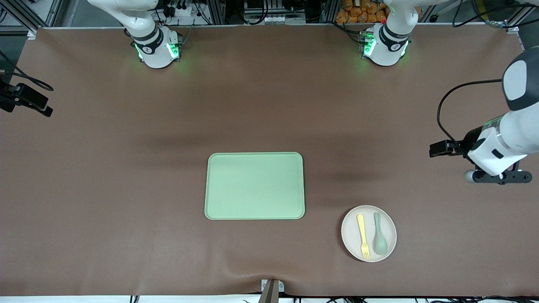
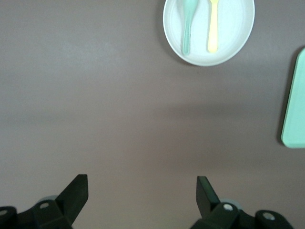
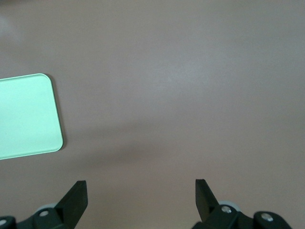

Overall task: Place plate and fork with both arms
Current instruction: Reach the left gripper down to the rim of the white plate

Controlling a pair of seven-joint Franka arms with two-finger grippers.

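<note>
The pale cream plate (image 1: 350, 230) lies on the brown table, nearer to the front camera than the tray and toward the left arm's end. The pale-yellow fork (image 1: 363, 236) lies on it beside a grey-green spoon (image 1: 380, 240). My left gripper (image 1: 499, 179) hangs open and empty over bare table toward the left arm's end, apart from the plate. The left wrist view shows the open left gripper (image 2: 142, 183) with the plate (image 2: 236, 24) and fork (image 2: 213, 26) farther off. My right gripper (image 3: 140, 188) is open and empty over bare table beside the tray.
The rectangular light-green tray (image 1: 254, 185) lies at the table's middle. It also shows in the left wrist view (image 2: 294, 100) and the right wrist view (image 3: 26, 117). A black part of the right hand (image 1: 25, 99) shows at the right arm's end of the table.
</note>
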